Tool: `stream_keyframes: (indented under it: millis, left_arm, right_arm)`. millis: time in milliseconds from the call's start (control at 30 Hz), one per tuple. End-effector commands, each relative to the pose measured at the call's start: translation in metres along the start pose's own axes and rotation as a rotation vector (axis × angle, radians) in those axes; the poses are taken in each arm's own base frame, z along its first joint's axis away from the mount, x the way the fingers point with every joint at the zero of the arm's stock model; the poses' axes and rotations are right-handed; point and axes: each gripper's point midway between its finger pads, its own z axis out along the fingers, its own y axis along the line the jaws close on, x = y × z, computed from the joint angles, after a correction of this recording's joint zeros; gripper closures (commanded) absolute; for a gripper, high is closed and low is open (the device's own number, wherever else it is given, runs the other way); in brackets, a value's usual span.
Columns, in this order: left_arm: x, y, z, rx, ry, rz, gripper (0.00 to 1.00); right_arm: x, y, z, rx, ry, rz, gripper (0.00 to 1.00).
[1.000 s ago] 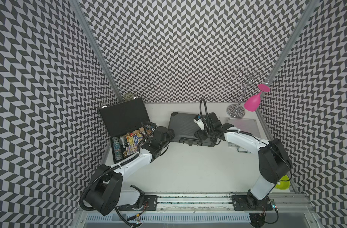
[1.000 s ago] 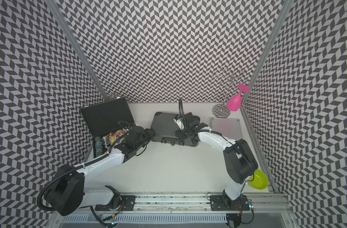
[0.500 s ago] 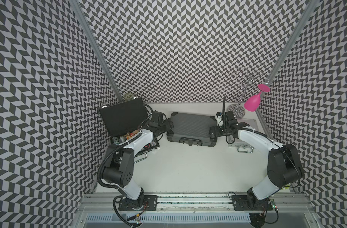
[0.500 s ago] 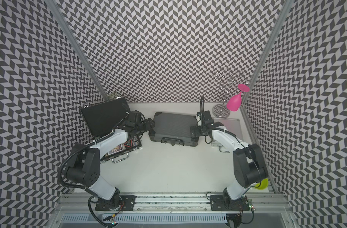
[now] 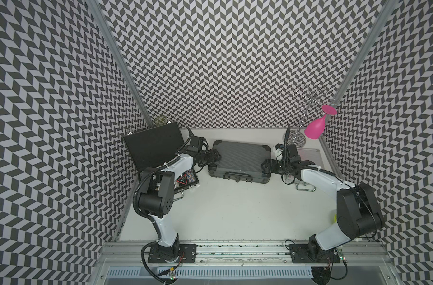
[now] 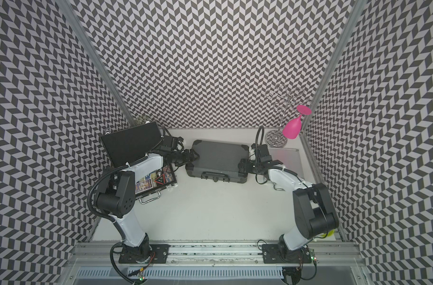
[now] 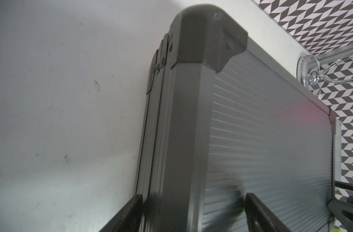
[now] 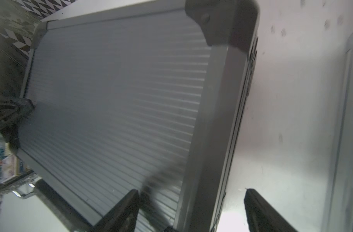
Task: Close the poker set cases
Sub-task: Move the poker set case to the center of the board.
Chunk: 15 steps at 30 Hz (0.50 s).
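The ribbed dark grey case (image 5: 238,158) (image 6: 217,158) lies shut and flat at the middle back. My left gripper (image 5: 216,156) (image 6: 194,156) is at its left end. In the left wrist view the open jaws (image 7: 193,197) straddle that end's edge (image 7: 183,140). My right gripper (image 5: 264,166) (image 6: 242,165) (image 8: 191,191) straddles the right end of the case (image 8: 111,90), open as well. The flat black case (image 5: 151,145) (image 6: 131,145) stands open at the left, lid upright, with chips and cards in its base (image 5: 185,179). The silver case (image 5: 309,154) (image 6: 284,158) lies flat behind my right arm, partly hidden.
A wire glass rack (image 5: 306,98) holding a pink glass (image 5: 315,125) stands in the back right corner. A yellow-green object (image 6: 328,233) peeks out behind my right arm's base. Patterned walls close in three sides, and a metal rail (image 5: 235,249) runs along the front.
My right gripper has moved from over the ribbed case out to its right end, and my left one a little back at the left end. My left arm has folded back over the black case's base.
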Motion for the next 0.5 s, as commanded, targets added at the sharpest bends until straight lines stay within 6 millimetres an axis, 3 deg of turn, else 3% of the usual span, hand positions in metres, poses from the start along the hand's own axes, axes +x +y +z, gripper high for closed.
stream_keyframes:
  millis: [0,300,467]
  left_arm:
    - [0.032,-0.002,0.015,0.062,0.137,0.014,0.22]
    - [0.05,-0.034,0.019,0.159,0.18,0.059,0.31]
    - [0.056,-0.047,0.023,0.187,0.191,0.055,0.36]
  right_arm:
    - [0.02,0.002,0.008,-0.051,0.045,0.089,0.24]
    - [0.011,0.02,0.022,-0.16,0.047,0.067,0.48]
    - [0.003,0.025,0.027,-0.176,0.053,0.035,0.55]
